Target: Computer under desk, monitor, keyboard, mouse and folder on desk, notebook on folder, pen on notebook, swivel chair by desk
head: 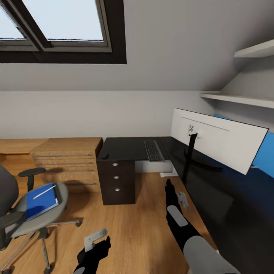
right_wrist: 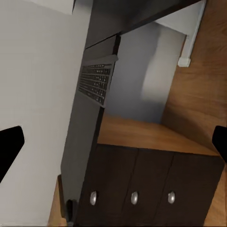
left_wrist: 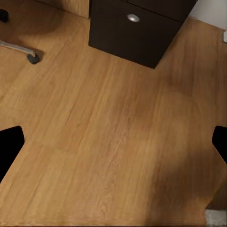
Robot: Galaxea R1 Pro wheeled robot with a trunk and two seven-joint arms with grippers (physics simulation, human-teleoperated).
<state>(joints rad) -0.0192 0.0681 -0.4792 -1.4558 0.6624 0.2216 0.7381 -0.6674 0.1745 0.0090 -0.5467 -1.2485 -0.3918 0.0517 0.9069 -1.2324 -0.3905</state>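
Note:
A dark desk [head: 125, 148] runs along the wall and turns down the right side. On it stands the monitor [head: 217, 142], with its white back toward me. The black keyboard [head: 153, 150] [right_wrist: 97, 82] lies left of it. A small dark mouse [head: 105, 156] sits near the desk's left edge. At the lower left, the grey swivel chair [head: 23, 217] carries a blue folder [head: 41, 201] with a thin white pen [head: 44, 191] lying on top. My left gripper [head: 99, 245] [left_wrist: 113, 146] hangs open over the floor. My right gripper [head: 169, 186] [right_wrist: 113, 146] is open, pointing toward the desk.
A dark three-drawer unit [head: 117, 182] [left_wrist: 137, 28] stands under the desk's left end, with a wooden dresser [head: 68, 161] beside it. A chair caster [left_wrist: 32, 57] rests on the wooden floor [head: 140, 228]. Wall shelves [head: 243, 99] hang at the upper right.

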